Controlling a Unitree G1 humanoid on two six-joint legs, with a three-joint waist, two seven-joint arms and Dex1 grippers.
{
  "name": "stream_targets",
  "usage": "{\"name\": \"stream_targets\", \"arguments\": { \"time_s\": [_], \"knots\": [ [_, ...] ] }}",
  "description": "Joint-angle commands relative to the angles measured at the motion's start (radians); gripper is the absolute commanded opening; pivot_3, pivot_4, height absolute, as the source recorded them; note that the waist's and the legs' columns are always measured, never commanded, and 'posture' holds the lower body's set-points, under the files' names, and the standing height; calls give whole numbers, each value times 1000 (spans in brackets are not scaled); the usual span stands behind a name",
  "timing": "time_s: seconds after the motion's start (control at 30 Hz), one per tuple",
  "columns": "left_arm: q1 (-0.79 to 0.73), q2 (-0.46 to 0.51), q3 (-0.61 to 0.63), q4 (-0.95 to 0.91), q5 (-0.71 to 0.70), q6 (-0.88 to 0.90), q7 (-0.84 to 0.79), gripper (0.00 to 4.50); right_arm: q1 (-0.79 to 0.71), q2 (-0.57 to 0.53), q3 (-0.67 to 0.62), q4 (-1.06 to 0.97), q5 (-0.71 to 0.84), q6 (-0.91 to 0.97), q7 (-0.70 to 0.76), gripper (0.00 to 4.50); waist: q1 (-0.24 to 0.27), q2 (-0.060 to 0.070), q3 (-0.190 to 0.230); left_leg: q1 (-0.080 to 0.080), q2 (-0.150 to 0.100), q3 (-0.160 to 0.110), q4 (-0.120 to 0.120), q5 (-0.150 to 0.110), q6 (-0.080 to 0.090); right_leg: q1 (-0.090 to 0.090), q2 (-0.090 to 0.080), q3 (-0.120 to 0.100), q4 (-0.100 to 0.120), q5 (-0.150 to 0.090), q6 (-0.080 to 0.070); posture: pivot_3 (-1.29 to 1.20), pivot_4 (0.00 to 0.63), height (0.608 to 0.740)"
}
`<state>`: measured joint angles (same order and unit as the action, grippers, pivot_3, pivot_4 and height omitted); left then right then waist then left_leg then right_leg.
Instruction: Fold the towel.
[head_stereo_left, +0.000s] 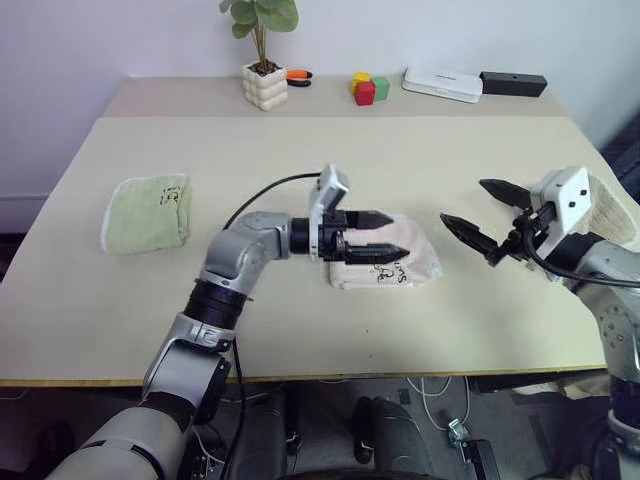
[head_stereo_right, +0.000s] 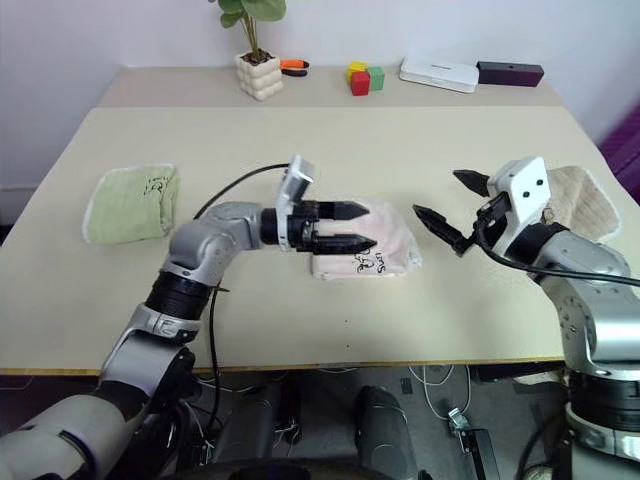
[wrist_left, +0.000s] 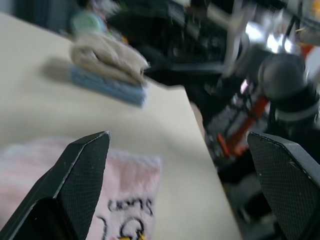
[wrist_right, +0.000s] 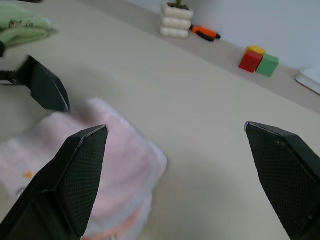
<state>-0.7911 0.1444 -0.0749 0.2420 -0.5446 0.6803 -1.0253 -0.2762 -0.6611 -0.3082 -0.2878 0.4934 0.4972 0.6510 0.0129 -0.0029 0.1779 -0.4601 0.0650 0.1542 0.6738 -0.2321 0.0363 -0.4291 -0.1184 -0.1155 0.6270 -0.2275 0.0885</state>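
With the towel (head_stereo_left: 385, 262) already lying folded, I held my left gripper (head_stereo_left: 385, 235) and right gripper (head_stereo_left: 480, 215) open above it, about to grip it again.

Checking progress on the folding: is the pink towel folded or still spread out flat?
Folded. The pink towel lies on the table as a small, thick bundle with stacked layers at its edge, its printed mark on top.

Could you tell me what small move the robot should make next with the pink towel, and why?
Probably bring both grippers down to the towel and close them on it. It already lies as a compact folded bundle on the table, and the left gripper and right gripper are both open, holding nothing. The left one hangs just over the bundle, so moving down should bring it to the folds.
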Motion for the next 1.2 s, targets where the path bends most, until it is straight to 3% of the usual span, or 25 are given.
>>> {"name": "stream_targets", "arguments": {
  "time_s": [0.03, 0.2, 0.27, 0.37, 0.6, 0.83, 1.1, 1.2],
  "knots": [
    [-20, -53, 111, 38, -18, -34, 173, 2618, -68, 108, 38, -42, -12, 7, -147, 3621, -2, 0, 0, 0, 0, -1, 3, 0, 0, 0, 0, 0, 3, -1, 1, 0, 150, 740],
    [3, -148, 138, 36, -17, -60, 311, 132, -115, 314, 133, -52, -106, 9, -381, 1101, 0, 0, 0, -2, 0, -1, 5, 0, 0, 0, 0, 0, 5, -1, 2, 0, 150, 740],
    [12, -176, 106, 53, 19, -85, 340, 0, -111, 383, 190, -46, -151, 14, -445, 58, 0, 0, 0, -2, 0, -1, 7, 2, -3, 0, 0, -1, 5, -1, 2, 0, 150, 740],
    [16, -208, 39, 124, 109, -114, 406, 0, -87, 463, 285, -8, -215, 31, -504, 58, -3, 0, 0, -2, 0, 0, 7, 2, -3, 0, 0, 0, 4, -1, 2, 0, 150, 740],
    [19, -219, -27, 306, 238, -183, 456, 0, -71, 521, 335, 215, -337, -56, -567, 58, -5, 1, 0, -2, 0, 1, 7, 1, -2, 0, 0, -1, 4, -1, 2, 0, 150, 740],
    [-38, -186, 28, 476, 281, -247, 516, 0, -64, 492, 306, 376, -419, -171, -608, 58, -8, 0, -3, 0, 0, -1, 7, -1, 2, 2, 0, -1, 4, -1, 1, 0, 150, 740],
    [-18, -138, 71, 413, 262, -271, 500, 0, -80, 436, 290, 433, -435, -293, -562, 58, -36, 0, -6, 0, 1, -1, 7, -2, 2, 2, 0, -1, 5, -1, 1, 0, 150, 740],
    [7, -123, 85, 348, 233, -232, 467, 0, -98, 445, 238, 416, -375, -280, -527, 901, -39, 0, -6, 0, 1, 0, 5, -1, 1, 1, 1, 0, 6, 0, 1, 0, 150, 740]
  ]
}}
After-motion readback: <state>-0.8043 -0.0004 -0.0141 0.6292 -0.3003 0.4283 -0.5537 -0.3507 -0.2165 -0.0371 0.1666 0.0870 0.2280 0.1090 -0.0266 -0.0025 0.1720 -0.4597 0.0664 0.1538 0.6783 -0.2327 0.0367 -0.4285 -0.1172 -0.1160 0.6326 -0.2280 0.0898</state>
